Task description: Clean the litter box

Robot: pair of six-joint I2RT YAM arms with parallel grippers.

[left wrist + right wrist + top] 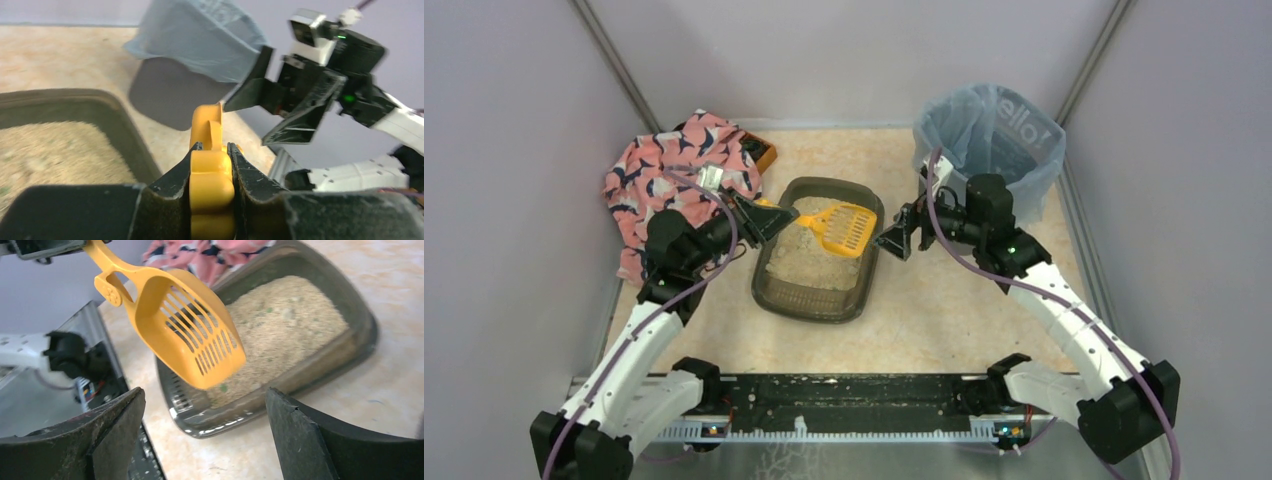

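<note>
The litter box point(809, 308) is a low dark translucent tray holding pale beige litter, in the middle of the floor. A yellow-orange slotted scoop point(839, 228) hangs above its far half with the blade pointing right. My left gripper point(769, 215) is shut on the scoop's handle point(211, 175), which fills the gap between the jaws point(214, 146). My right gripper point(899, 232) stands open just right of the box, facing the scoop blade point(185, 335), with nothing between its fingers point(205, 390). The box wall point(320, 365) shows behind the blade.
A tall grey bin with a blue bag point(989, 135) stands at the back right, behind the right arm. A pink patterned cloth point(674, 170) lies at the back left over an orange object point(764, 155). Walls close in both sides.
</note>
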